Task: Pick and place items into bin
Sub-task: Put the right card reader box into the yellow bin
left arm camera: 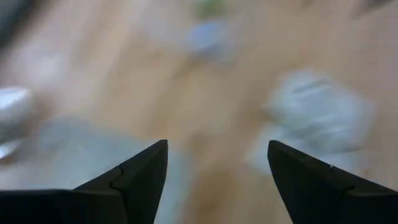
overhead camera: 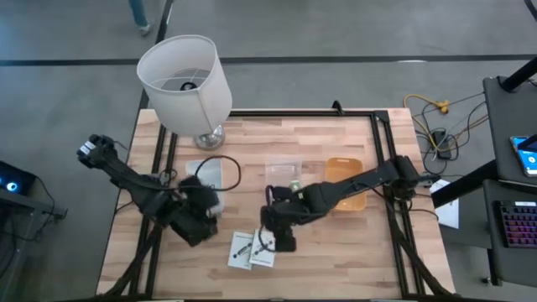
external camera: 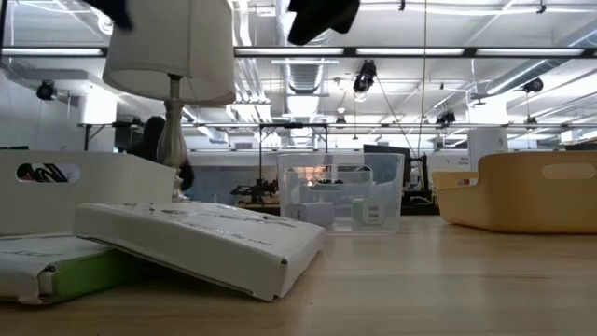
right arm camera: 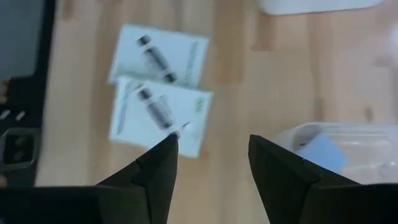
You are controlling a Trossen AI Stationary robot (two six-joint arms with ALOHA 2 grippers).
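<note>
Two flat white packets with dark pen-like prints (overhead camera: 252, 250) lie side by side near the table's near edge; in the right wrist view they are (right arm camera: 158, 87), and in the low view one leans on the other (external camera: 196, 238). My right gripper (right arm camera: 211, 142) hovers open well above them (overhead camera: 277, 233), its fingertips off to their side. My left gripper (left arm camera: 217, 144) is open over the table's left part (overhead camera: 200, 216), touching nothing. A thin black cable loop on my left arm hangs over a white bin. A tiny green piece (overhead camera: 295, 183) and a blue-grey piece (right arm camera: 320, 152) show in the clear bin.
A clear plastic bin (overhead camera: 284, 170) and an orange bin (overhead camera: 344, 180) stand mid-table, past the packets (external camera: 340, 191). A big white lampshade on a metal base (overhead camera: 185, 80) stands at the far left corner. Black frame rails (overhead camera: 386, 168) run along the table's sides.
</note>
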